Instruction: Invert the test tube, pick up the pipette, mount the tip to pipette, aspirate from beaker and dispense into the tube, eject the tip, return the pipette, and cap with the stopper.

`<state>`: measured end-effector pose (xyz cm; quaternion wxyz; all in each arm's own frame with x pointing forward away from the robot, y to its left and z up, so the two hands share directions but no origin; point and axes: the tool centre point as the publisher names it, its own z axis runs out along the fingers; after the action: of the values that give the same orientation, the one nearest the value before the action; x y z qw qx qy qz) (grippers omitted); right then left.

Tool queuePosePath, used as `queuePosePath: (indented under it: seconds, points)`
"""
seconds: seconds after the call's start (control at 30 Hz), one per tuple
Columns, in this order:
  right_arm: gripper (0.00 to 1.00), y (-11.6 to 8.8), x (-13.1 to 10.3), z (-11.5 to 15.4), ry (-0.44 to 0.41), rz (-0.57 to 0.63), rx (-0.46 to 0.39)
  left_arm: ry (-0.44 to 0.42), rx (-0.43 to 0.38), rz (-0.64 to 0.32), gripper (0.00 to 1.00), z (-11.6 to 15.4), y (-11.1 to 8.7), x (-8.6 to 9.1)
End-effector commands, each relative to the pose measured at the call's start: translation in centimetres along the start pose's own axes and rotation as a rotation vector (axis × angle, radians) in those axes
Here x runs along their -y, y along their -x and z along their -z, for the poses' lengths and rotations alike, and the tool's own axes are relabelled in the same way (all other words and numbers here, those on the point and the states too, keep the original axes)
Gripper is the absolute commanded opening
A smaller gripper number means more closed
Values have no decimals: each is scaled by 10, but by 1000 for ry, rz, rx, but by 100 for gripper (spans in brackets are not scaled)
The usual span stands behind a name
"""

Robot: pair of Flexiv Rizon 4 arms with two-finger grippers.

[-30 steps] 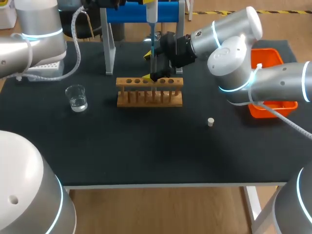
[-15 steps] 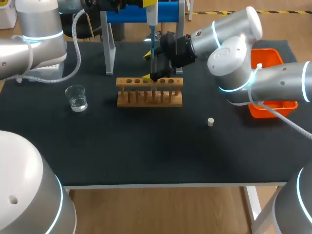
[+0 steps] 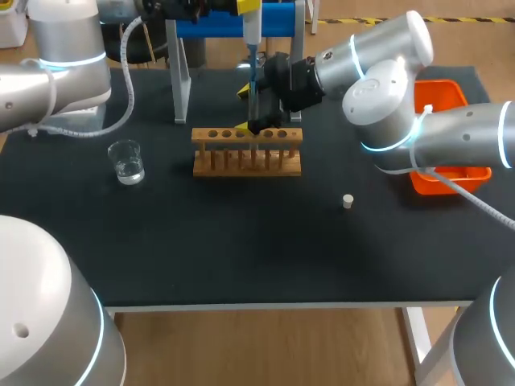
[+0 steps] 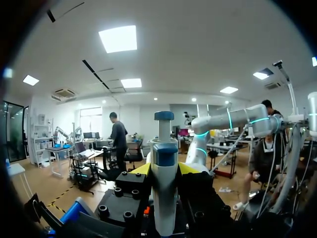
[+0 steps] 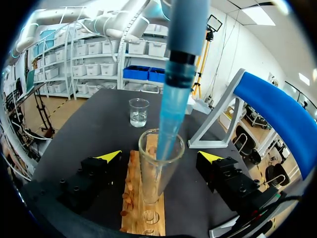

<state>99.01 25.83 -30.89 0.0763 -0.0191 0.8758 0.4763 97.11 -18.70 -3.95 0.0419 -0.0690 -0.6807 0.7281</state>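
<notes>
My left gripper (image 4: pixel 163 169) is shut on the white-and-blue pipette (image 4: pixel 163 198), held upright high above the rack (image 3: pixel 247 153). The pipette's (image 3: pixel 251 28) blue tip (image 5: pixel 171 124) reaches down into the mouth of a clear test tube (image 5: pixel 158 171) standing upright in the wooden rack (image 5: pixel 141 198). My right gripper (image 5: pixel 159 156) is open, with a finger on each side of the tube and clear of the glass. In the head view it (image 3: pixel 249 111) sits just behind the rack. The beaker (image 3: pixel 126 162) with liquid stands left of the rack. The small stopper (image 3: pixel 348 201) lies to the right.
The blue pipette stand (image 3: pixel 229 20) rises behind the rack. An orange bin (image 3: pixel 459 173) sits at the table's right edge, partly behind my right arm. A white tip box (image 3: pixel 76 112) is at the far left, under my left arm.
</notes>
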Motion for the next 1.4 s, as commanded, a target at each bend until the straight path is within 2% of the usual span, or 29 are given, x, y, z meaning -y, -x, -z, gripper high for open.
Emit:
queuePosePath:
  seconds: [0.03, 1.4]
  points:
    - [100, 0, 0, 0, -2, 0, -1, -1, -9, -2, 0, 1, 3, -1]
    - [100, 0, 1, 3, 2, -5, 3, 6, -26, -45, 0, -1, -3, -10]
